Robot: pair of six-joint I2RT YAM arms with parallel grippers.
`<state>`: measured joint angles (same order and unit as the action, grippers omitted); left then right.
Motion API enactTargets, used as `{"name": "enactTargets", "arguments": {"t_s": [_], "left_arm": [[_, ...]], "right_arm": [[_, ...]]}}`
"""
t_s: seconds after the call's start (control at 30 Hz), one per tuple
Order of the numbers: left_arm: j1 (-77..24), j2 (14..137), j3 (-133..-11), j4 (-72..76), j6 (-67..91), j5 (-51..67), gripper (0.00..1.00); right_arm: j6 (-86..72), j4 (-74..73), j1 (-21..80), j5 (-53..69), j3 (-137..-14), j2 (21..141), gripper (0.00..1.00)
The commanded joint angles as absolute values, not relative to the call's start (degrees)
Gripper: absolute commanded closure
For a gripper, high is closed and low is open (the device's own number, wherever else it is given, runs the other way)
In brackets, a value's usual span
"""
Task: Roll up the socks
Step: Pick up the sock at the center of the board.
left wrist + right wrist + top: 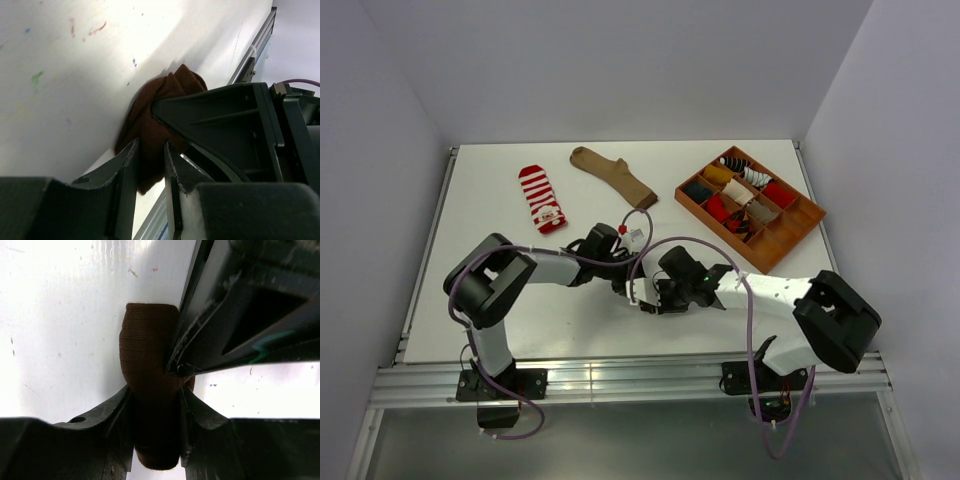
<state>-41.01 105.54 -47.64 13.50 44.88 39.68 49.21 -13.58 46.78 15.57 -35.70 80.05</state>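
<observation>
A dark brown sock (pixel 146 355) lies bunched on the white table where both grippers meet; it also shows in the left wrist view (pixel 155 110). My left gripper (pixel 150 155) is partly open around one end of it. My right gripper (pixel 156 405) is shut on the other part, with the left gripper's finger pressed against the sock beside it. From above the grippers (pixel 638 285) hide the brown sock. A red-and-white striped sock (pixel 541 198) and a plain tan sock (pixel 614 176) lie flat at the back of the table.
An orange compartment tray (pixel 798 232) with several rolled socks stands at the back right. The metal table rail (pixel 250 55) runs close by the left gripper. Purple cables loop over both arms.
</observation>
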Motion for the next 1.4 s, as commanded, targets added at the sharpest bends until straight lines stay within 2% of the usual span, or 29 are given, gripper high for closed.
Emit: {"name": "enactTargets", "arguments": {"t_s": [0.0,0.27,0.4,1.03,1.37], "left_arm": [[-39.8,102.8,-45.2,7.0,44.3,39.6,0.69],[-37.8,100.7,-44.0,6.2,43.3,39.7,0.7],[-37.4,100.5,-43.7,6.3,43.2,39.8,0.71],[-32.0,92.4,-44.3,0.3,41.0,37.7,0.77],[-31.2,91.1,-44.0,0.7,41.5,38.0,0.79]], "right_arm": [[47.5,-17.9,46.8,13.5,-35.4,82.5,0.89],[47.3,-18.4,46.8,13.6,-36.2,83.5,0.94],[46.9,-18.7,46.8,13.5,-36.7,83.8,1.0],[43.5,-27.7,39.2,22.2,-46.9,84.6,1.0],[43.4,-36.6,29.3,29.9,-57.7,83.5,1.0]]}}
